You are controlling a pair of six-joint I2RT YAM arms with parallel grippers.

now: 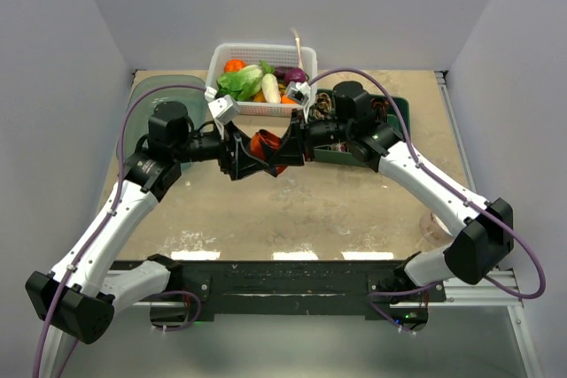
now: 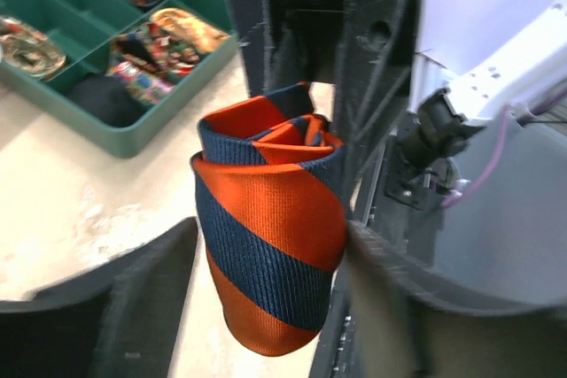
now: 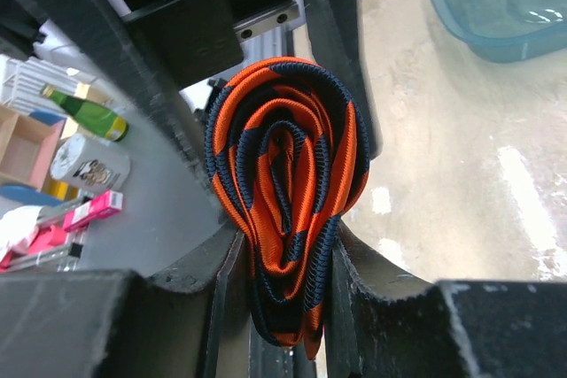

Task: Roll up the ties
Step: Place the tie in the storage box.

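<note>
- Worktop (image 1: 301, 210): both arms meet above its middle. No loose tie lies flat near either gripper, though the arms cover part of it.
- Green tray (image 2: 133, 135), beyond the right gripper: several compartments hold coiled ties (image 2: 182, 31). Judged done. One compartment's contents are dark and I cannot identify them.
- Right gripper (image 3: 288, 245): clenched on the lower end of the striped tie (image 2: 270, 298), with the roll pinched between its fingers.
- Left gripper (image 2: 270, 229): released. Its fingers stand wide on either side of the roll, with a clear gap on one side.
- Striped tie: rolled into a coil and held off the worktop between the two grippers. Judged left to do: set it in the tray.
- Hidden: the tail end of the roll sits inside the right grip, so I cannot tell whether the coil will hold by itself.
</note>
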